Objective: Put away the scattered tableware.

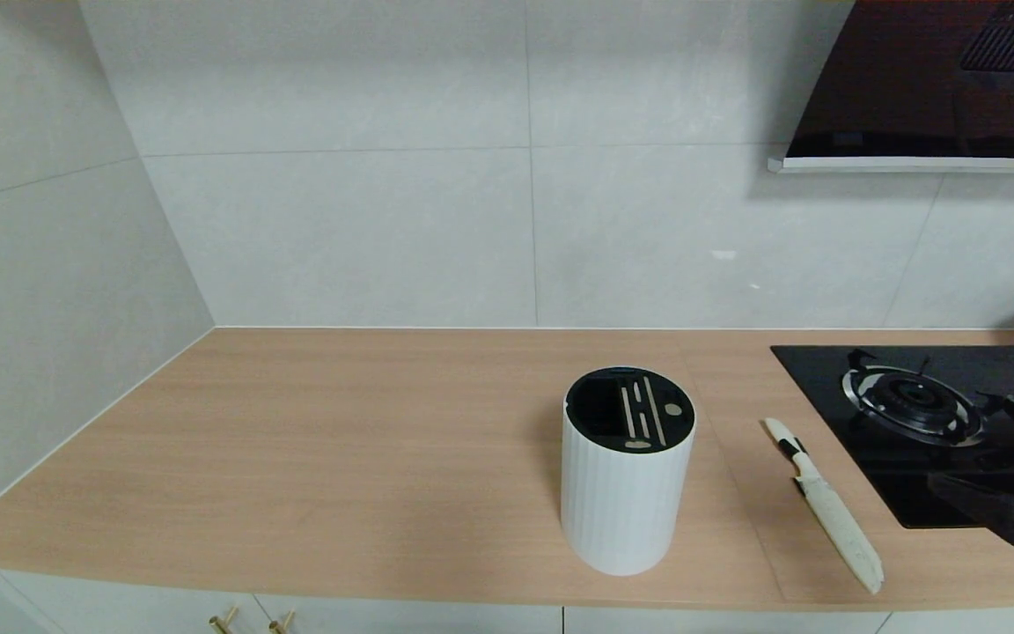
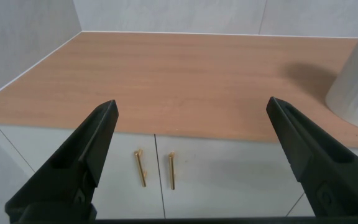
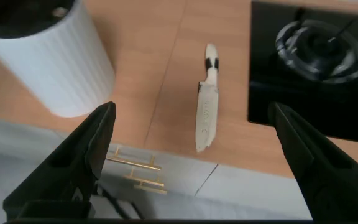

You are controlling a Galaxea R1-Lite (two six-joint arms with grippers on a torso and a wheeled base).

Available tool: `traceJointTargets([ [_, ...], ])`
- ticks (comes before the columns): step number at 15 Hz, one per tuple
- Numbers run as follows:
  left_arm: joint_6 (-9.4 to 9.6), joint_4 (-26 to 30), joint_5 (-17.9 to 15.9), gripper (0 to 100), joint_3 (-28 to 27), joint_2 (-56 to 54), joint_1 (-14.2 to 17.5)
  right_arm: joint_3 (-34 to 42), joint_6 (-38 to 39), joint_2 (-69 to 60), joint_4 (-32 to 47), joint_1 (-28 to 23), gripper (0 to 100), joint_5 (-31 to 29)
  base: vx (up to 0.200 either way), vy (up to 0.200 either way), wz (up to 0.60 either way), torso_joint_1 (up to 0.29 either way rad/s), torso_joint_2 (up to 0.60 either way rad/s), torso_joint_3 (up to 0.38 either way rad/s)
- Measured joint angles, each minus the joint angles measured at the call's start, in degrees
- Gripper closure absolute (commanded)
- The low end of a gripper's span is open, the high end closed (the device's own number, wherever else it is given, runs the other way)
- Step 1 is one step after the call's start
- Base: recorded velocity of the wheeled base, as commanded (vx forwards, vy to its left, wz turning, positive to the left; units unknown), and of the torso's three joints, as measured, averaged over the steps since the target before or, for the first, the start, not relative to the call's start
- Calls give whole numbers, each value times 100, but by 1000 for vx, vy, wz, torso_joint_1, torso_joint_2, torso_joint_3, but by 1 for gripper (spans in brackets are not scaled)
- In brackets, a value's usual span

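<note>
We see the left gripper [image 2: 191,102] with its two dark fingers spread wide apart and holding nothing. It hangs just off the front edge of the wooden countertop [image 2: 185,74], over brass cabinet handles [image 2: 155,169]. The right gripper [image 3: 191,106] is also spread and empty. Below it a pale knife [image 3: 206,102] lies flat on the counter, between the upright white ribbed knife block [image 1: 626,493] and the black gas hob [image 1: 912,414], touching neither.
</note>
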State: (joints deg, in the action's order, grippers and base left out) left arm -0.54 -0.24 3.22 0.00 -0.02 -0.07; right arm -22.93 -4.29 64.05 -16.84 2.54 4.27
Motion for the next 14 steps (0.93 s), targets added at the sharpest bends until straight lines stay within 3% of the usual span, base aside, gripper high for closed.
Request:
traceJointTargets([
  [5, 2, 0, 1, 0, 0, -2, -2, -330, 158, 2544, -1425, -52, 0, -46, 0, 0, 0, 0, 0, 0],
  [12, 2, 2, 1, 0, 0, 0, -2, -636, 194, 5142, -3513, -130, 0, -422, 0, 0, 0, 0, 0, 0],
  [14, 2, 0, 0, 0, 0, -2, 0, -746, 162, 5723, -3783, -124, 0, -502, 0, 0, 0, 0, 0, 0],
])
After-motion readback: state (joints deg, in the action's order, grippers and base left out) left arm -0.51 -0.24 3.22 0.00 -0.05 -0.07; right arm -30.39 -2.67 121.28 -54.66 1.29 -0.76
